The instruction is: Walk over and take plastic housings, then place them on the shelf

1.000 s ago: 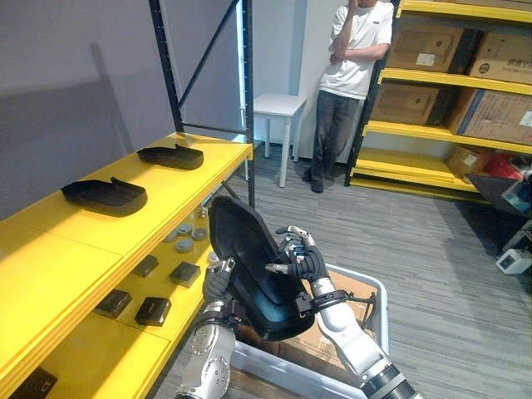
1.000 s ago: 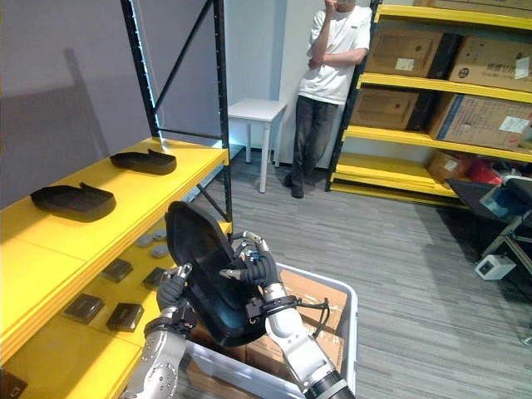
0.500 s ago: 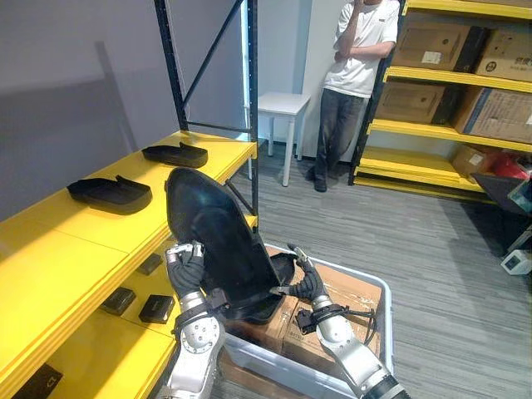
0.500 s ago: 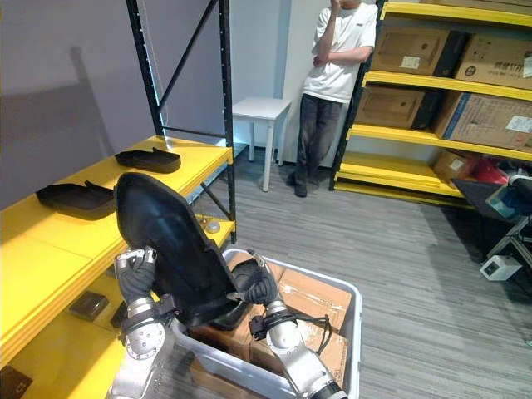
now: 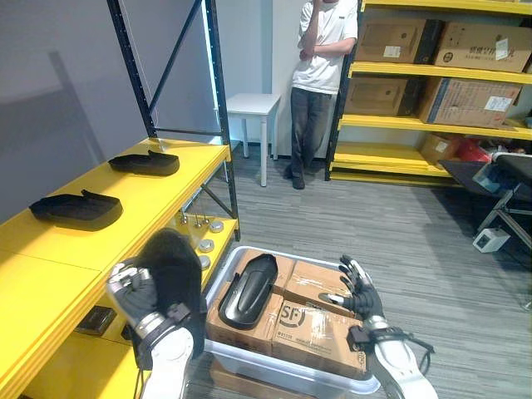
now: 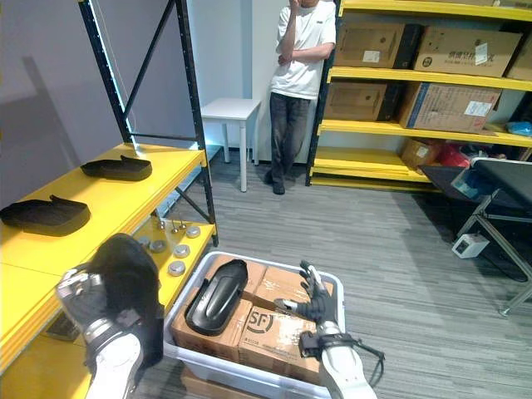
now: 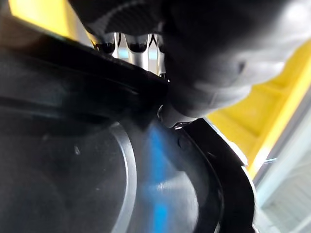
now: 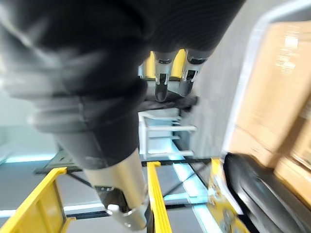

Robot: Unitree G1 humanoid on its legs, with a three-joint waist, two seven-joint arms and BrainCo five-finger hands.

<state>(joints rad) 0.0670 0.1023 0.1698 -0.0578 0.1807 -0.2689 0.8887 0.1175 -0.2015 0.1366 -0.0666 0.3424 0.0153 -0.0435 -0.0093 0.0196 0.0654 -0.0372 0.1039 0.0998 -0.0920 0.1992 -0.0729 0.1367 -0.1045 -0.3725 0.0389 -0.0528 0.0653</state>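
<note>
My left hand (image 5: 133, 293) is shut on a black plastic housing (image 5: 176, 268), held upright at the lower left beside the yellow shelf (image 5: 50, 283). Up close, the housing (image 7: 97, 160) has the hand's fingers (image 7: 129, 46) hooked over its rim. My right hand (image 5: 357, 291) is open with spread fingers (image 8: 170, 73), hovering empty over the cardboard boxes. A second black housing (image 5: 248, 291) lies on the boxes in the bin. Two more housings (image 5: 76, 209) (image 5: 145, 162) rest on the shelf's upper level.
A white bin (image 5: 283, 370) holding cardboard boxes (image 5: 312, 320) stands just ahead. Small round parts (image 5: 204, 237) and dark blocks (image 5: 96, 320) lie on the lower shelf level. A person (image 5: 320, 75) stands by a white side table (image 5: 253, 104); yellow racks with boxes (image 5: 416, 50) line the back.
My right hand let go of the housing and opened over the boxes. My left hand swung the housing up and left toward the shelf. The camera has shifted too.
</note>
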